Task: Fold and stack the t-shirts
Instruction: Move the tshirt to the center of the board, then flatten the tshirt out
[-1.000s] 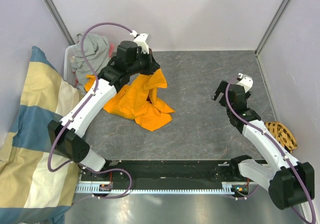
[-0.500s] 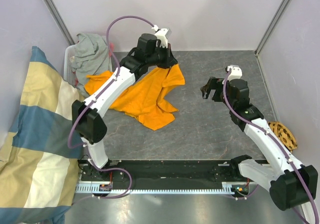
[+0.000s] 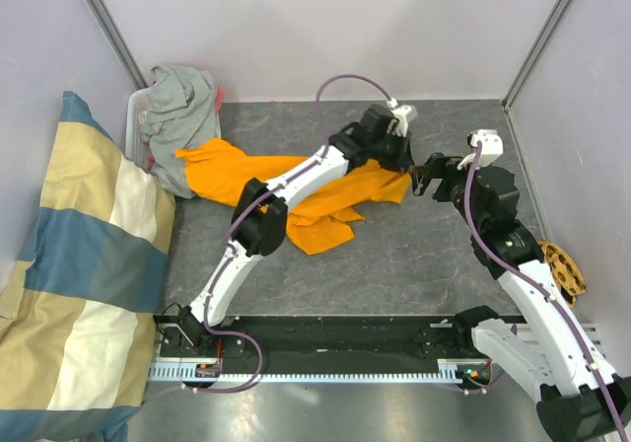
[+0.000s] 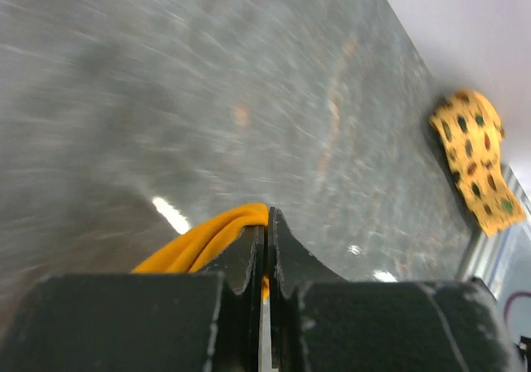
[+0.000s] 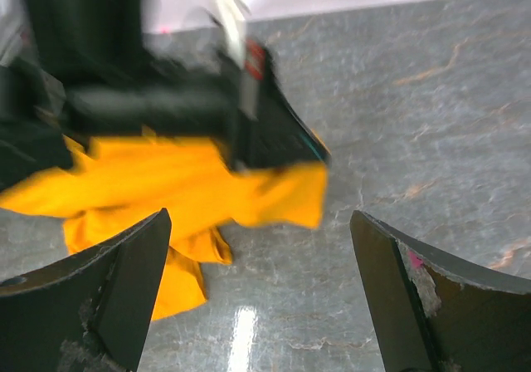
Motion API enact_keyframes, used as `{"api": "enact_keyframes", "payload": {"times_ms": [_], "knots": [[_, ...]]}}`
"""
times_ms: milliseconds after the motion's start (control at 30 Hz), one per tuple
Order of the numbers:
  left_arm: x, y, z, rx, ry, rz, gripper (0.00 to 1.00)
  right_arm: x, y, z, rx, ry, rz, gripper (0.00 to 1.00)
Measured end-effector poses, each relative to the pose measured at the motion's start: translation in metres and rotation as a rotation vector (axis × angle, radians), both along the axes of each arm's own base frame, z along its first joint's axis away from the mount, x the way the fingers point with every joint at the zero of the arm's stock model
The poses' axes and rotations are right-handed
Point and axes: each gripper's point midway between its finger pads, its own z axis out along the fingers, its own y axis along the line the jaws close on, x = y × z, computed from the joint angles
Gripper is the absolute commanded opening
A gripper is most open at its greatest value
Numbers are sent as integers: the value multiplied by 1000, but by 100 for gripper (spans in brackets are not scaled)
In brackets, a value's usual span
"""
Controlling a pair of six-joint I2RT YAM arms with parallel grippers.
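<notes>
The orange t-shirt [image 3: 237,171] lies stretched across the grey table from the left bin toward the right. My left gripper [image 3: 402,171] is shut on its right edge. In the left wrist view the closed fingertips [image 4: 267,222] pinch a fold of orange cloth [image 4: 207,239]. My right gripper [image 3: 426,178] faces it from the right, close by and open. The right wrist view shows its fingers [image 5: 108,281] wide apart with the orange t-shirt [image 5: 166,181] and the left gripper [image 5: 274,135] beyond them. The grey t-shirt [image 3: 177,107] is heaped in the back-left corner.
A white bin [image 3: 135,118] holds the grey heap. A large cream-and-blue cloth [image 3: 79,264] hangs off the table's left side. A yellow cloth with dark spots lies by the right wall, also seen in the left wrist view [image 4: 477,168]. Walls close in the back and sides.
My left arm has swept right across the table, pulling the orange t-shirt out long. My right gripper has moved back and slightly left, and now faces the held edge.
</notes>
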Motion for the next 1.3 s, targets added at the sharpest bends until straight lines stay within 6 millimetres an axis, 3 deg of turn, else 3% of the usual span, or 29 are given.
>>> {"api": "enact_keyframes", "payload": {"times_ms": [133, 267, 367, 400, 500, 533, 667, 733, 833, 933, 1033, 1100, 1200, 1300], "knots": [[-35, -33, -17, -2, 43, -71, 2, -7, -7, 24, 8, -59, -24, 98], [-60, -54, -9, -34, 60, -119, 2, -6, -9, 28, 3, -68, -37, 98], [-69, -65, 2, -68, 45, -149, 29, -4, -10, 21, -5, -44, -41, 98], [-70, -67, 3, -73, 41, -153, 52, -4, -9, 19, -8, -36, -41, 98], [-70, -63, -6, -60, 47, -148, 100, -4, -9, 13, -13, -16, -41, 98], [-68, -57, -12, -44, 56, -138, 100, -4, -9, 13, -13, -15, -41, 98], [-39, -15, -37, 18, 101, -44, 100, -1, -9, 7, -17, 4, -42, 98], [-12, 23, -45, 48, 121, 41, 100, 2, -7, 2, -16, 23, -43, 98], [37, 105, -44, 88, 127, 220, 100, 8, -6, -15, -24, 78, -50, 98], [70, 192, -30, 124, 102, 406, 100, 18, -7, -45, -40, 178, -81, 98], [71, 253, -15, 159, 77, 534, 100, 22, -11, -87, -75, 320, -127, 96], [59, 267, -6, 179, 56, 564, 100, 22, -13, -116, -109, 415, -150, 95], [38, 263, -1, 192, 37, 543, 100, 16, -11, -151, -171, 533, -162, 92], [22, 258, -8, 209, 46, 519, 100, 9, -3, -177, -247, 623, -147, 88]]}}
